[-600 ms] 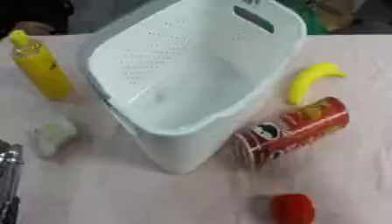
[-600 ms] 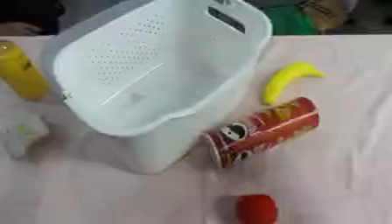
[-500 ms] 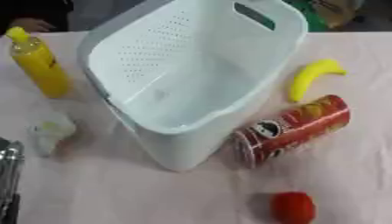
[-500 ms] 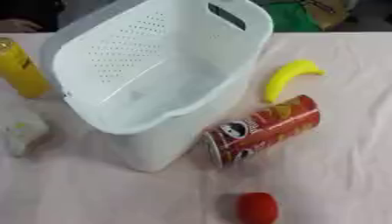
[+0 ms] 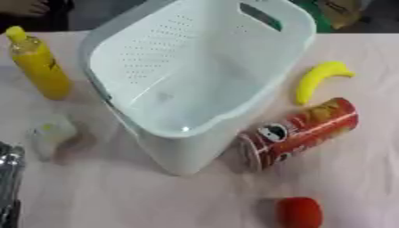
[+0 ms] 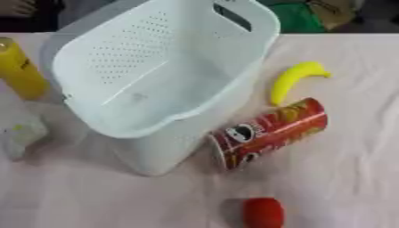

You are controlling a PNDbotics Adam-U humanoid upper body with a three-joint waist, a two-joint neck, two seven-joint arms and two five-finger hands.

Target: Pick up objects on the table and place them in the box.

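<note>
A pale, perforated plastic box with a handle slot in its far wall is seen standing on the counter, which is covered by a light pinkish cloth; the box is tilted in the view and nothing can be made out inside it. A yellow squeeze bottle is stood upright to the left of the box, just beside its wall. Nearer the front on the same side, a small pale, whitish object with a yellowish spot is seen; what it is cannot be told. A yellow banana is laid on the counter to the right of the box, apart from it. In front of the banana, a red chips can is laid on its side, its lidded end turned toward the lower left and set just beside the front corner of the box; whether the two touch cannot be told. A small red rounded object is found near the front edge, in front of the can and apart from it. At the lower left edge of the left eye view, a strip of silver and black metal belonging to the left hand is shown; whether its fingers are spread or curled cannot be told. The right hand is shown in neither view.
</note>
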